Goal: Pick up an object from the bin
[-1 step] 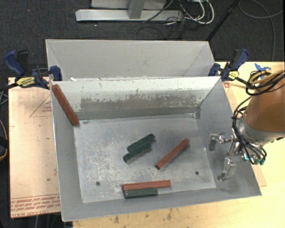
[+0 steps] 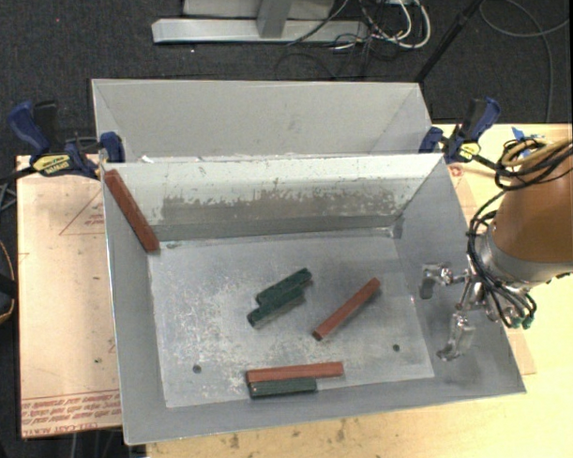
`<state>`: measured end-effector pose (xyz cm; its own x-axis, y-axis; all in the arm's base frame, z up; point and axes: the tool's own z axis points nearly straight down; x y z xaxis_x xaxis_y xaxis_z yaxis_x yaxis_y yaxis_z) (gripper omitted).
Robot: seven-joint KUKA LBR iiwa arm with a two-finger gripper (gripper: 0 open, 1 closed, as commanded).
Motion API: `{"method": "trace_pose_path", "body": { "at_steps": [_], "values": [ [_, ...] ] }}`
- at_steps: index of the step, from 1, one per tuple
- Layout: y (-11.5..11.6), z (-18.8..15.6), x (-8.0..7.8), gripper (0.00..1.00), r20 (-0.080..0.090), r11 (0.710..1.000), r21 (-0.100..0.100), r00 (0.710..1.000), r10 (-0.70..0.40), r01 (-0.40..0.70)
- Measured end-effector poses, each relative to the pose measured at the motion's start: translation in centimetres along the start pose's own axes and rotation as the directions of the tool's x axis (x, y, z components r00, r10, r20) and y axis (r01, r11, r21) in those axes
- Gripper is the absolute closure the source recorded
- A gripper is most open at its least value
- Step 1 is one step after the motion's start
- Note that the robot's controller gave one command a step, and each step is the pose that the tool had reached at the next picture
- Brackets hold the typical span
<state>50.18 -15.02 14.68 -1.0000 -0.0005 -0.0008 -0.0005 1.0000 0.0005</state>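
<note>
The arm (image 2: 535, 229) comes in from 3 o'clock, its rounded orange-brown cover hanging over the bin's (image 2: 264, 130) right rim with black cables looped round the wrist. Below the cover the jaws point down toward the sloping right wall, at about 4 o'clock of the bin. They stand wide apart, one finger (image 2: 427, 282) toward 12 o'clock and the other toward 6, with nothing between them and only bare grey metal beneath.

The nearest thing is the slanted red bar (image 2: 347, 309), lying flat on the bin floor near the jaws at their 9 o'clock, its ends running from 7 to 1 o'clock. Just beyond it, near the floor's centre, lie the green blocks (image 2: 281, 297), two dark pieces side by side and slightly offset. At 6 o'clock of the floor the flat red bar (image 2: 294, 371) lies crosswise, with a green block (image 2: 283, 388) touching its near side. A third red bar (image 2: 130, 212) leans along the left wall at 10 o'clock.

The bin floor is scuffed grey metal. The bin sits on a pale wooden table (image 2: 369, 441); behind it, at 12 o'clock, is dark floor (image 2: 55, 44) with tangled cables (image 2: 392, 13).
</note>
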Motion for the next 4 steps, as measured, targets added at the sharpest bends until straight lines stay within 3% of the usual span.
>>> {"method": "trace_pose_path", "body": {
  "at_steps": [1, 2, 3, 4],
  "values": [
    [5.7, 4.7, -2.6, 0.0, 0.005, 0.983, 0.003, 0.983, -0.186, 0.186],
    [8.5, 4.8, -3.2, 0.0, -0.001, 0.961, -0.002, 0.961, -0.276, 0.276],
    [10.9, 3.1, -7.6, 0.0, 0.006, 0.97, 0.001, 0.97, -0.241, 0.241],
    [10.6, 7.5, -7.9, 0.0, 0.002, 0.968, 0.0, 0.968, -0.251, 0.251]
  ]
}}
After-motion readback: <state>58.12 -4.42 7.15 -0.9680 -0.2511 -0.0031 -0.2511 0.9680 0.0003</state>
